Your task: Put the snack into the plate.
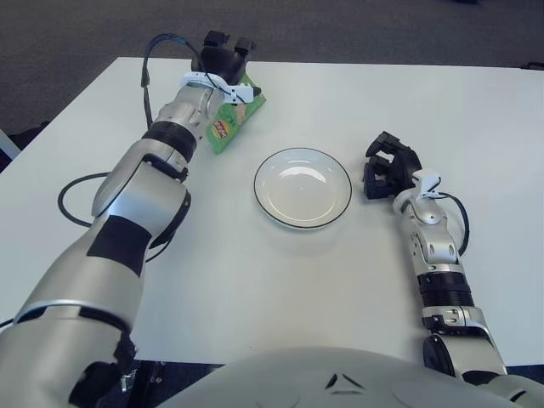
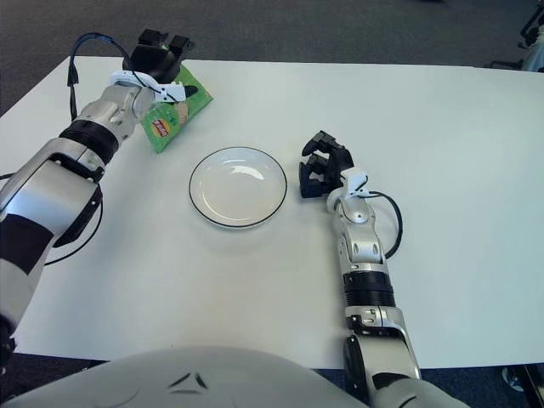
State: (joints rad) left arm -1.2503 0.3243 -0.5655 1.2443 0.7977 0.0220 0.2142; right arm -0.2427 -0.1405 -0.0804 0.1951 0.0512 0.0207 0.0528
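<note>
At the far left of the white table, the robot's left hand reaches out to the far edge and sits over the top end of a flat green foil snack packet with a red and yellow label. The dark fingers curl down around the packet's far end, but whether they actually grip it or only rest over it cannot be told. The packet appears to lie on the table surface, angled, its near end pointing toward the near left.

Just to the right of the packet, and clearly apart from it, sits a round white ceramic plate with a thin dark rim. The plate holds nothing; only a reflection shows in its centre.

Further right, the right hand shows just beside the plate's right edge, its fingers curled in and holding nothing.

Judged from this, the task is at an early stage: the snack is reached but not yet lifted, and the carry across to the plate and the release are still to come.
</note>
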